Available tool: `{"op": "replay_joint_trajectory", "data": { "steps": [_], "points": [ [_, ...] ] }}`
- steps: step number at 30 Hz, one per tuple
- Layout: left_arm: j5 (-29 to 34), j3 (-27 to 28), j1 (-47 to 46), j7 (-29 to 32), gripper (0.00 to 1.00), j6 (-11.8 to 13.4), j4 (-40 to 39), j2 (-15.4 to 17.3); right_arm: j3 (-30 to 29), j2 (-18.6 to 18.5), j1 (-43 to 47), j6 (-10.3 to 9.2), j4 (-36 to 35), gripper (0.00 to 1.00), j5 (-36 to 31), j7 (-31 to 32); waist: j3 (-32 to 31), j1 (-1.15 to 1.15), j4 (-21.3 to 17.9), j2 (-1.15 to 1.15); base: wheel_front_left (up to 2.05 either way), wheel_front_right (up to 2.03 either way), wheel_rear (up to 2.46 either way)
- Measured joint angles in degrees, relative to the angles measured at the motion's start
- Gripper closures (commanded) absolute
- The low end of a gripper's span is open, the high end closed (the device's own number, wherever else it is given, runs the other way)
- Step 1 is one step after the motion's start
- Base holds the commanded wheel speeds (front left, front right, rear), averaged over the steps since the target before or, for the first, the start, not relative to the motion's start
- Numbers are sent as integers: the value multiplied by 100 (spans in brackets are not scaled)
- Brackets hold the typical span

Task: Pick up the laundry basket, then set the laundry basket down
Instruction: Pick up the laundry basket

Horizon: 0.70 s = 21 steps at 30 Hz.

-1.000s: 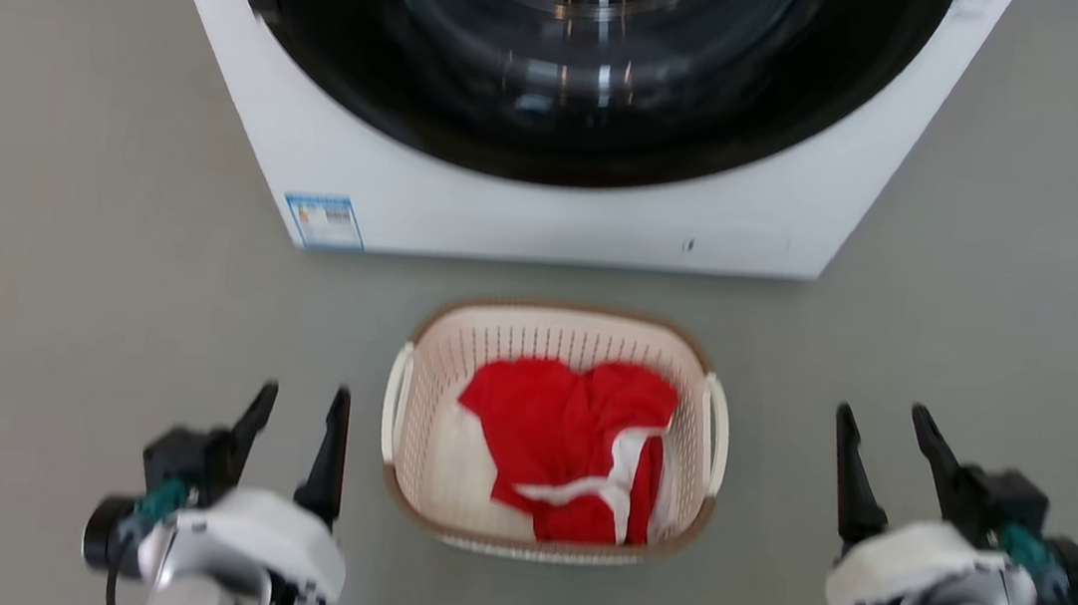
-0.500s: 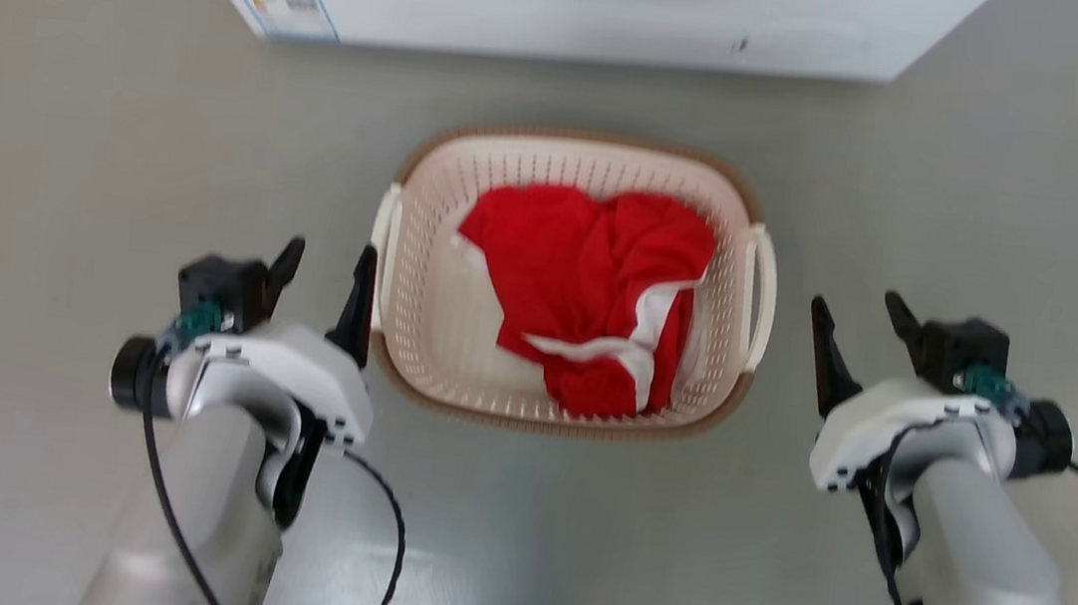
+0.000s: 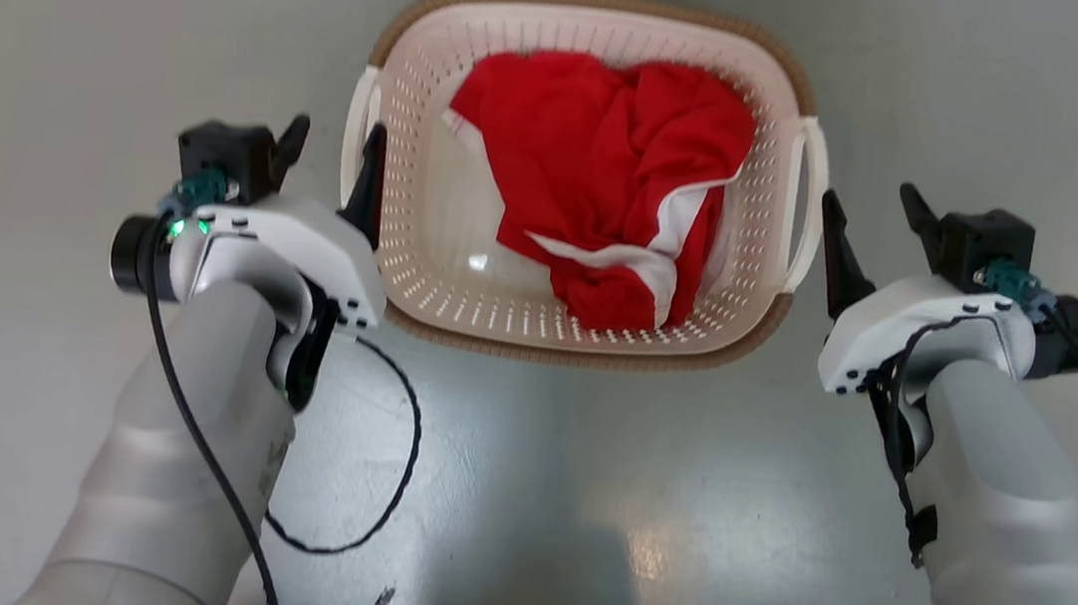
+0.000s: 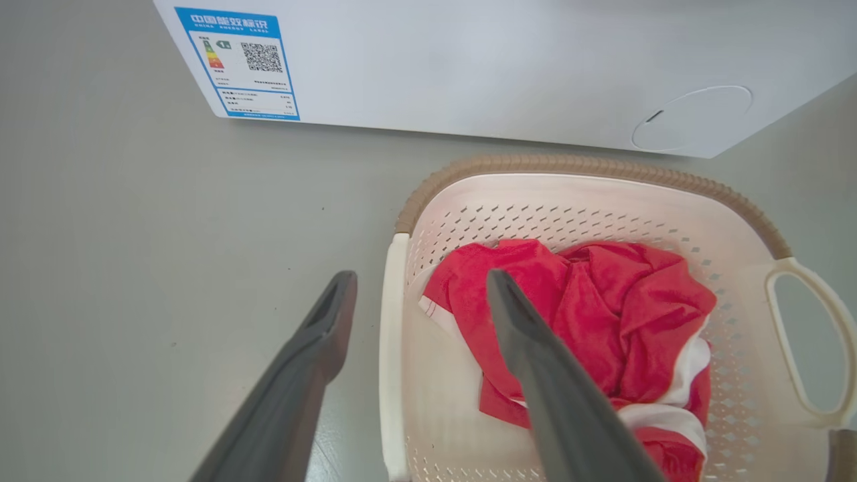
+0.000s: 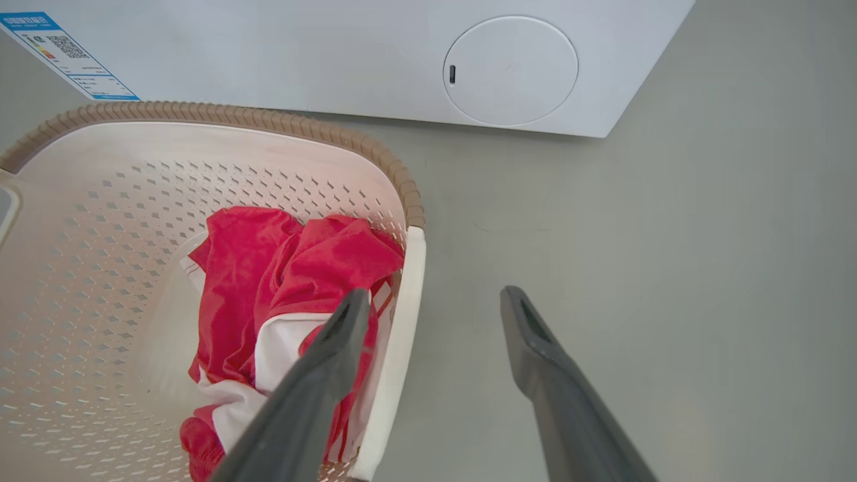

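Forearms (image 3: 1010,492): smooth silver-grey.
Wrist shells (image 3: 290,236): white, dark screws.
Cables (image 3: 389,487): black, looping.
Left hand (image 3: 337,131), right hand (image 3: 868,195): 2 dark fingers each.

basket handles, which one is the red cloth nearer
The right handle: the red cloth lies against that side; bare plastic shows beside the left handle.

Open floor (image 3: 59,12) flanks the laundry basket (image 3: 574,354) on both sides; the washer (image 4: 469,67) stands close behind.

Laundry area indicated: white washer (image 4: 469,67) with blue energy label (image 4: 238,63) seen at far side, laundry basket (image 3: 598,3) of red clothing (image 3: 605,149) set on bare grey floor (image 3: 78,14).
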Motion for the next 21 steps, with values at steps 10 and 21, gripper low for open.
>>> {"op": "replay_joint_trajectory", "data": {
  "steps": [10, 21],
  "points": [
    [-54, -101, -367, 0, 0, 33, 152, -5, 113, -10, -263, 0, 31, 0, 34, 0, 470, 0, 57, 0, 0, 0, 0],
    [-115, -168, -664, 0, 0, 101, 249, -9, 265, -21, -478, 0, 13, 0, 97, 0, 881, 0, 42, 0, 0, 0, 0]
  ]
}}
